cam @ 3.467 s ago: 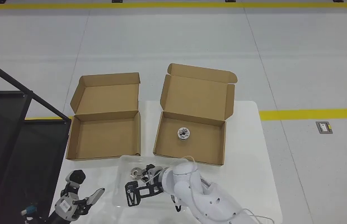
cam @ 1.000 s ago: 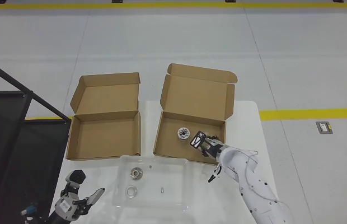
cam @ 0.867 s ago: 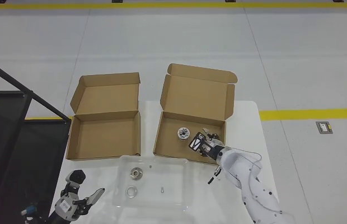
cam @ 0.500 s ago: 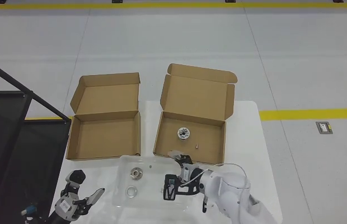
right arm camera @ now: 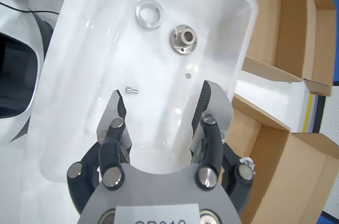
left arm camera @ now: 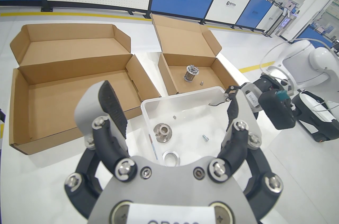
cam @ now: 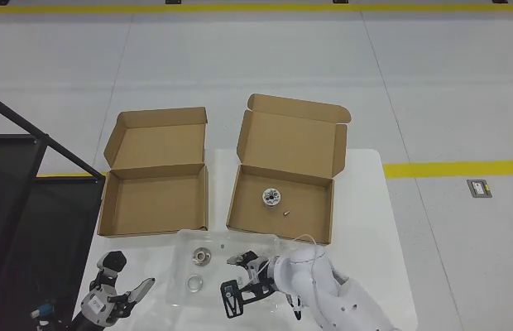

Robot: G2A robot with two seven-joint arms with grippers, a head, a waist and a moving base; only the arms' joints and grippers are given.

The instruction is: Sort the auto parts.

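Note:
A clear plastic tray (cam: pixel 184 240) at the table's front holds a flanged metal hub (right arm camera: pixel 183 39), a plain metal ring (right arm camera: pixel 148 13), a small screw (right arm camera: pixel 131 90) and a tiny speck of metal (right arm camera: pixel 188 75). My right gripper (right arm camera: pixel 161 97) hangs open over the tray with nothing between its fingers; the screw lies just beyond one fingertip. In the top view the right gripper (cam: pixel 234 287) is right of the ring (cam: pixel 194 284). The right cardboard box (cam: pixel 323 232) holds a gear-like part (cam: pixel 271 196) and a small screw (cam: pixel 288 211). My left gripper (left arm camera: pixel 172 100) is open near the table's front left corner.
The left cardboard box (cam: pixel 153 205) stands open with nothing in it. Both boxes have raised lids at the back. A black frame (cam: pixel 25 132) stands left of the table. Bare white tabletop (cam: pixel 364 248) lies right of the tray.
The right gripper went from the tray to the right box, where a small screw now lies, then came back over the tray and moved left. The left gripper stayed put.

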